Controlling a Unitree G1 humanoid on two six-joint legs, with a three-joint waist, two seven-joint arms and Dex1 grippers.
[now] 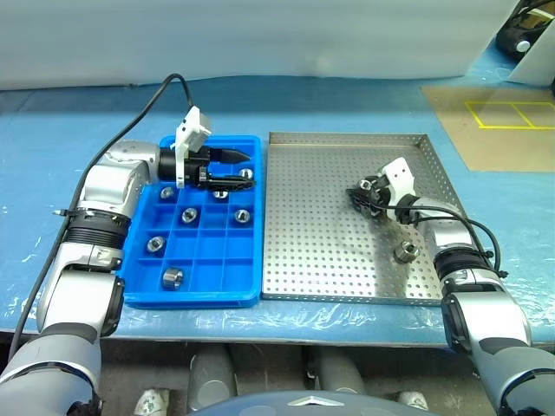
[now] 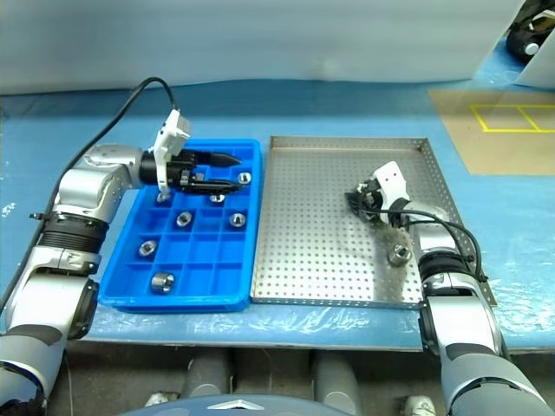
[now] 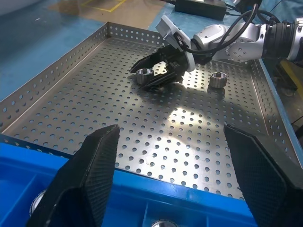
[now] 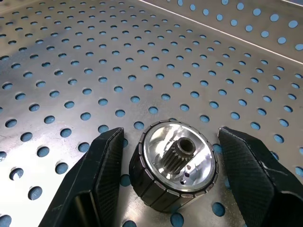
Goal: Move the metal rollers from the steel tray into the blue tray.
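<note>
Two metal rollers (image 1: 406, 252) in steel tray (image 1: 329, 260), seven in blue tray (image 1: 199, 295).

We see a table (image 1: 52, 139) under wrinkled blue plastic sheeting, a pale wall (image 1: 260, 39) behind, and a brown patch (image 1: 507, 121) with yellow tape lines (image 1: 510, 113).

blue tray (image 1: 247, 290) left of steel tray (image 1: 329, 260) (touching), rollers (image 1: 406, 252) in both

Two shiny metal rollers (image 1: 406, 252) lying well apart on the perforated steel tray (image 1: 321, 251), several seated in blue tray (image 1: 195, 290) compartments.
</note>
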